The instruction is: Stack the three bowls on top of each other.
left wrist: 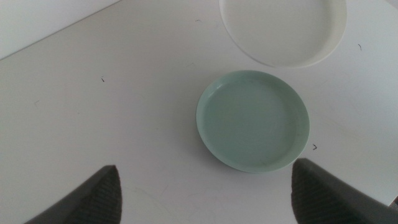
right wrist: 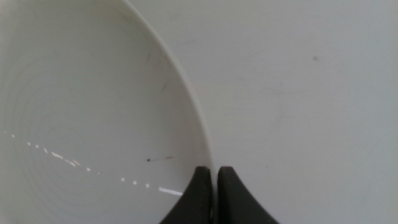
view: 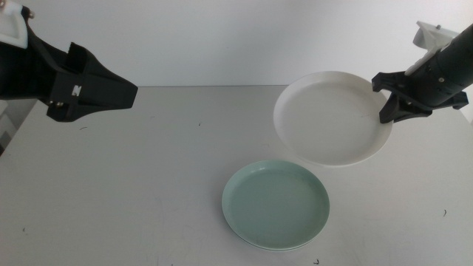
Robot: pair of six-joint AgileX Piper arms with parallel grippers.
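Observation:
The mint green bowl rests flat on the table near the front centre. A paler edge shows under its near rim, and I cannot tell what it is. The white bowl hangs tilted above the table, just behind and to the right of the green one. My right gripper is shut on the white bowl's right rim. My left gripper hovers high over the table's left side, open and holding nothing.
The grey-white table carries nothing else in view. A pale wall runs behind its far edge. Small dark specks mark the surface.

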